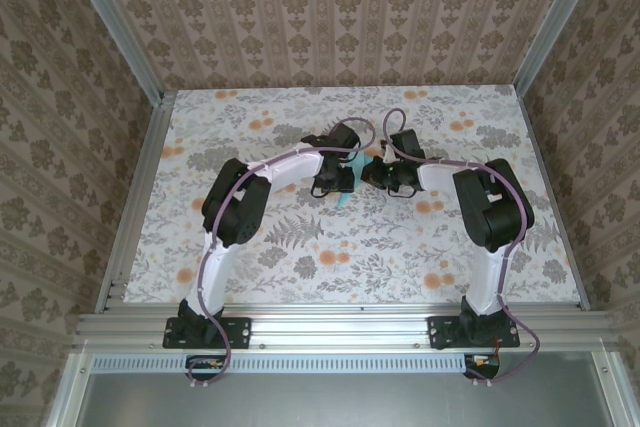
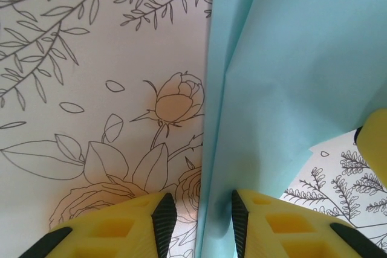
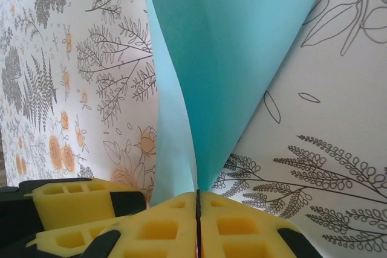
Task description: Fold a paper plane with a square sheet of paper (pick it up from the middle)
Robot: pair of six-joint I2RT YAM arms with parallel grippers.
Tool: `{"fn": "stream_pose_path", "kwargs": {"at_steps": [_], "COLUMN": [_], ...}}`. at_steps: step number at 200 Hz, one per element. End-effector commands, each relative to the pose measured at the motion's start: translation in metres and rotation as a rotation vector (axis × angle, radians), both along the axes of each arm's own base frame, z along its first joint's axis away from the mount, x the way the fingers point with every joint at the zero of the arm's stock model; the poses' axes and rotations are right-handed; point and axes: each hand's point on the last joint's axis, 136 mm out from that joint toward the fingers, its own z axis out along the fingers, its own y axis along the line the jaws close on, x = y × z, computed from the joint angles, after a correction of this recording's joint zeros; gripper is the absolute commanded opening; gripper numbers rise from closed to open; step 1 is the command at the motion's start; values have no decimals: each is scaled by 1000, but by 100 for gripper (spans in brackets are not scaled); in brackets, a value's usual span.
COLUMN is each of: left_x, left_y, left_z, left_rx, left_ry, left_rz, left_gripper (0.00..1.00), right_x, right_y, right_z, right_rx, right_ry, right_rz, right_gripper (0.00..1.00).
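Pinching the single thin turquoise-blue paper sheet, the right jaws sit clenched, paper fanning toward twelve o'clock; the left jaws stand part-open astride its fold, mid floral bench.

Same build on left arm and right arm: white links, black joint housings, purple cable down each, black base plates. Both left gripper and right gripper have yellow fingers with square moulded pockets and black pads.
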Motion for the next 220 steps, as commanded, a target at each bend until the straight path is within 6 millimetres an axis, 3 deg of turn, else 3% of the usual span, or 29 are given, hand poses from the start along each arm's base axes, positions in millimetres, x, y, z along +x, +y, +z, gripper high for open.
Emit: {"fn": "stream_pose_path", "kwargs": {"at_steps": [1,33,85,161,220], "left_x": [-20,-21,-22,-23,-22], "left_y": [47,48,47,44,41], "left_z": [-54,-57,-60,-61,-55], "left_rx": [207,208,208,202,185], "left_ry": [123,130,140,146,146], "left_rz": [52,52,44,37,31], "left_gripper": [35,35,33,32,34], "right_x": [5,5,2,7,11], "right_y": [9,3,-11,20,17], "right_z": [18,24,39,20,-1], "right_rx": [47,43,0,81,40], "right_ry": [-58,-105,-163,-82,-27], "right_rz": [5,-25,-74,-3,-20], "right_gripper": [9,9,20,12,10]}}
